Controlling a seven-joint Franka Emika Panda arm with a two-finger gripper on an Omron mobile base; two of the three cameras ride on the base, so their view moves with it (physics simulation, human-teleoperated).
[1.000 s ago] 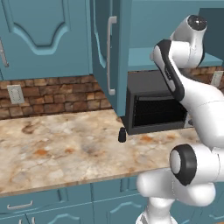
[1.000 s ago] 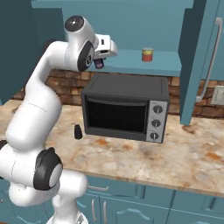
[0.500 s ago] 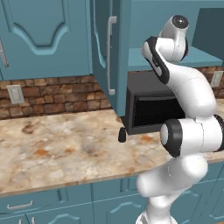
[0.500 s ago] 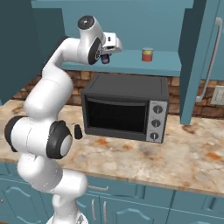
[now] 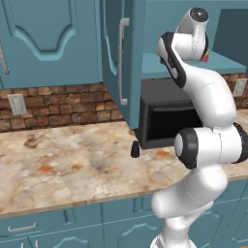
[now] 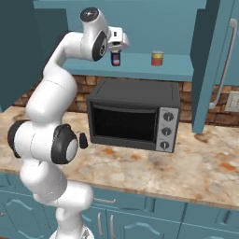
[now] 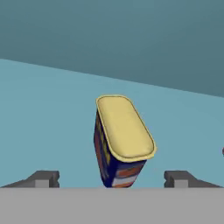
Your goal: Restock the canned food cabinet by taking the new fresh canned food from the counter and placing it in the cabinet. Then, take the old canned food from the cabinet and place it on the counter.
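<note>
On the far left of the right base view my arm climbs from the base beside the counter (image 6: 205, 175), and at about eight o'clock from the toaster oven (image 6: 134, 120) the small black shaker (image 6: 83, 140) stands on the stone just off the oven's left wall. Up at eleven o'clock from the oven my claw (image 6: 115, 50) reaches into the open cabinet (image 6: 154, 70), directly over the new fresh canned food (image 6: 115, 58), the dark blue yellow-topped can that stands on the teal shelf. At three o'clock from it on the same shelf, well apart, stands the old canned food (image 6: 157, 58), upright with its tan top showing. Farther right hangs the open cabinet door with its white bar handle (image 6: 224, 65). In the hand view the blue can (image 7: 119, 141) sits between my two fingertips (image 7: 42, 179), one at eight o'clock and one at four o'clock from it, with bare shelf showing on each side, so my claw is spread wide and grips nothing. In the left base view the shaker (image 5: 135, 149) stands at eight o'clock from the oven (image 5: 167, 116), and my wrist hides most of what lies on the shelf (image 5: 160, 66).
</note>
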